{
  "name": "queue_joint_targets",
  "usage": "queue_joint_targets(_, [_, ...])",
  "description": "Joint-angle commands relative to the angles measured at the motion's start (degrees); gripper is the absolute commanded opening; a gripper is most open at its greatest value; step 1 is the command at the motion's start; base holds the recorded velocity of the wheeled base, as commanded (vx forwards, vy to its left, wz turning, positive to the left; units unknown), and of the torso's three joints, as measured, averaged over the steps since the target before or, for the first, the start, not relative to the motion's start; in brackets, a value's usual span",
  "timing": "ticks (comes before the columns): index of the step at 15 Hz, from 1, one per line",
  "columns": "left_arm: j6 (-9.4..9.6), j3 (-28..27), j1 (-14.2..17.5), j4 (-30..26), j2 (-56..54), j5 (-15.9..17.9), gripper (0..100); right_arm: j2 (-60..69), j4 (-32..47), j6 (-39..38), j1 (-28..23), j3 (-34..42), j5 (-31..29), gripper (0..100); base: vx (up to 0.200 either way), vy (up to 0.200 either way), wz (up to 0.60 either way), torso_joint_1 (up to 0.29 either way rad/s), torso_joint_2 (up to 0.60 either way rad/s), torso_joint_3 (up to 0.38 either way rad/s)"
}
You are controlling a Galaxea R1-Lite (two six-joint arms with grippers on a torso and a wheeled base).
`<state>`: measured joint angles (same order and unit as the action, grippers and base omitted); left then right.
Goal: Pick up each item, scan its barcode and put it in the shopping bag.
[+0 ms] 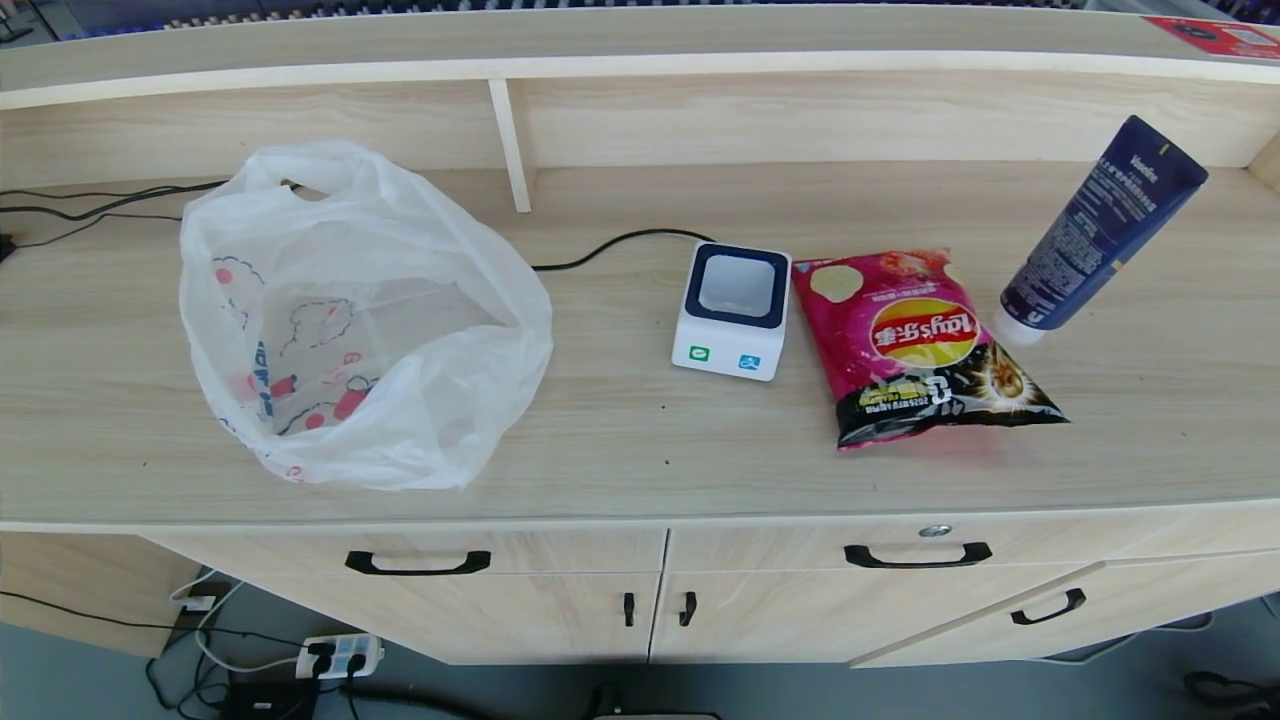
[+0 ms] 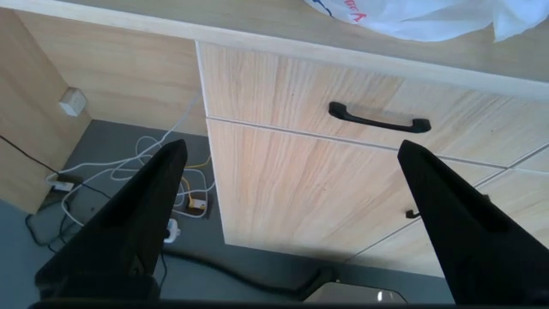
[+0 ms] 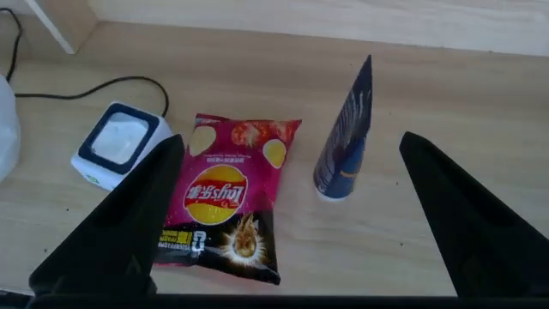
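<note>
the chip bag (image 1: 915,345), flat at 3 o'clock of the scanner (image 1: 732,310), looks light, crinkly and crushable, so pinch an edge seam gently; the left gripper (image 2: 292,146) and right gripper (image 3: 292,142) both gape wide, empty.

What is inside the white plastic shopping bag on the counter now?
The white translucent plastic shopping bag lies open on the pale wooden counter. Through its mouth only its own printed wall shows, no item. Its crumpled near folds hide a small part.
</note>
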<state>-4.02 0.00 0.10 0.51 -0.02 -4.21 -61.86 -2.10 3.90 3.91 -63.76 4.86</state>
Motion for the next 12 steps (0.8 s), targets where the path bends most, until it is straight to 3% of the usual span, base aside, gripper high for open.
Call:
queue_joint_targets(1, [-0.02, 0.0, -0.01, 0.02, 0.02, -0.01, 100, -24.54, 1.92, -0.12, 2.06, -16.49, 1.29, 100, 0.0, 0.0, 0.0, 0.0, 0.0, 0.0])
queue_joint_targets(6, [-0.02, 0.0, -0.01, 0.02, 0.02, -0.01, 100, -34.03, 10.53, -0.03, 4.44, -25.98, -1.52, 100, 0.0, 0.0, 0.0, 0.0, 0.0, 0.0])
queue_joint_targets(9, [-0.02, 0.0, -0.01, 0.02, 0.02, -0.01, 100, -35.62, 20.11, -0.03, 5.67, -30.02, 0.23, 100, 0.0, 0.0, 0.0, 0.0, 0.0, 0.0])
queue_joint_targets(12, [-0.02, 0.0, -0.01, 0.02, 0.02, -0.01, 100, -36.23, 21.7, -0.21, 7.16, -30.29, 0.32, 100, 0.0, 0.0, 0.0, 0.0, 0.0, 0.0])
